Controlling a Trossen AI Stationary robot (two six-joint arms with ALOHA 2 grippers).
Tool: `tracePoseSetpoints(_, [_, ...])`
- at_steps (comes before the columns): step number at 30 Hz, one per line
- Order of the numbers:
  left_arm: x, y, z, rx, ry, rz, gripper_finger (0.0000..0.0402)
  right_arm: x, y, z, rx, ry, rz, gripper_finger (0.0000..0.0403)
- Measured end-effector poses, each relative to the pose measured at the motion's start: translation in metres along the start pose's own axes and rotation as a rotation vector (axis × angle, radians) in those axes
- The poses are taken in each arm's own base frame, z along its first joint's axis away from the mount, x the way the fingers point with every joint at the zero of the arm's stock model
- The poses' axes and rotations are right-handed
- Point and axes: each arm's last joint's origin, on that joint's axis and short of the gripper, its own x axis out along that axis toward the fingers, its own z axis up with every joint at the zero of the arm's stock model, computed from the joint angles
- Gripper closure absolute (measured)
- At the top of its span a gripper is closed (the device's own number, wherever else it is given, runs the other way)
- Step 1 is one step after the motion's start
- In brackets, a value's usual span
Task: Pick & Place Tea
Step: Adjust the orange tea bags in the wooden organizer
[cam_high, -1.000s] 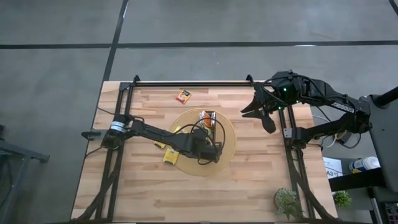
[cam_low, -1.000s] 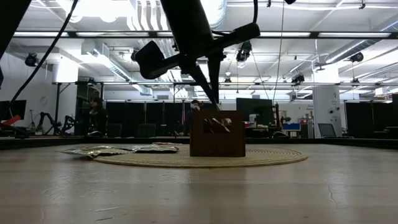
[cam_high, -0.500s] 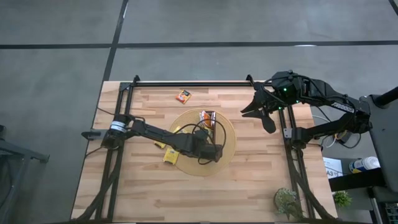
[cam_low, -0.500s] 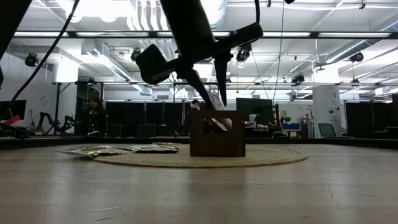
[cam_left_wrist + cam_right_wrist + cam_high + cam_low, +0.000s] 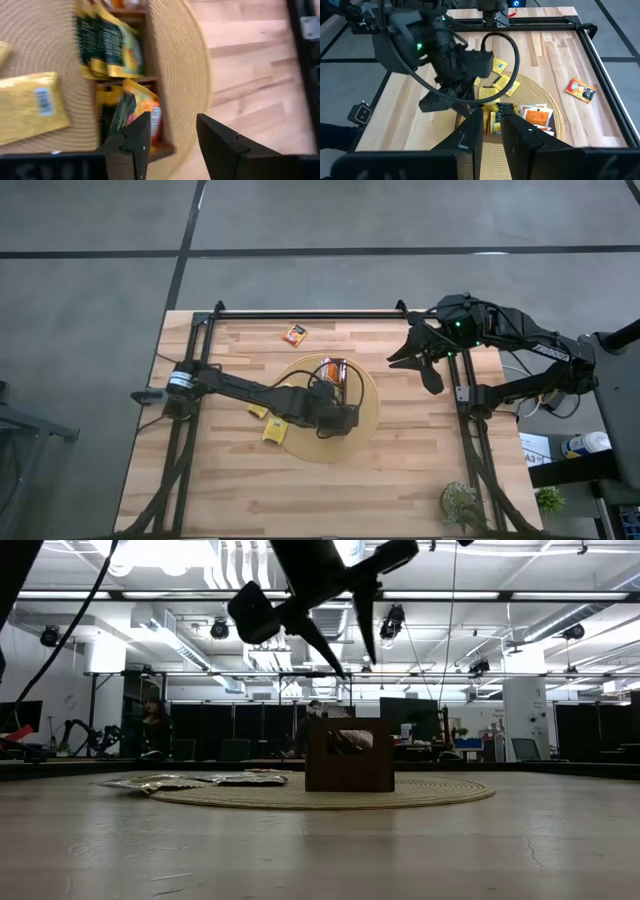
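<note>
No brand name or other writing can be read on any packet; the only label is a white barcode sticker on a flat yellow paper sachet [image 5: 30, 107] lying on the round tan woven mat [image 5: 366, 415].

The long narrow dark-brown wooden tray [image 5: 152, 65] sits on that mat, on the pale plank worktop [image 5: 420, 470]. One compartment holds dark green and yellow sachets [image 5: 107, 47]; the next holds an orange sachet [image 5: 145, 110] standing crumpled on edge.

The left end effector [image 5: 172, 142] hovers just above the tray, its dark fingers spread and empty. More yellow sachets [image 5: 272, 430] lie at the mat's edge, and a lone orange sachet [image 5: 294, 334] rests well apart near the worktop's far rail.

The right end effector [image 5: 492, 130] waits raised over the worktop's far right side, its fingers nearly together, holding nothing.
</note>
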Motion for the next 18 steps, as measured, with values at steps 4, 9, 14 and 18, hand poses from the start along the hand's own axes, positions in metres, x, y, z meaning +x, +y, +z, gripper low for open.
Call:
tracePoseSetpoints(4, [-0.003,0.005,0.003,0.013,-0.009,0.037,0.025,0.001,0.0,-0.001,0.001,0.002,-0.001,0.0341])
tracePoseSetpoints(9, [-0.003,0.011,0.006,0.034,-0.01,0.101,0.025,0.002,0.0,-0.001,0.002,0.004,0.0,0.0339])
tracePoseSetpoints(14, [-0.005,0.015,0.009,0.046,-0.01,0.137,0.025,0.005,-0.001,-0.005,0.016,0.022,0.001,0.0344])
tracePoseSetpoints(18, [-0.009,0.018,0.011,0.089,-0.007,0.156,0.025,0.011,-0.002,-0.01,0.022,0.045,0.003,0.0343])
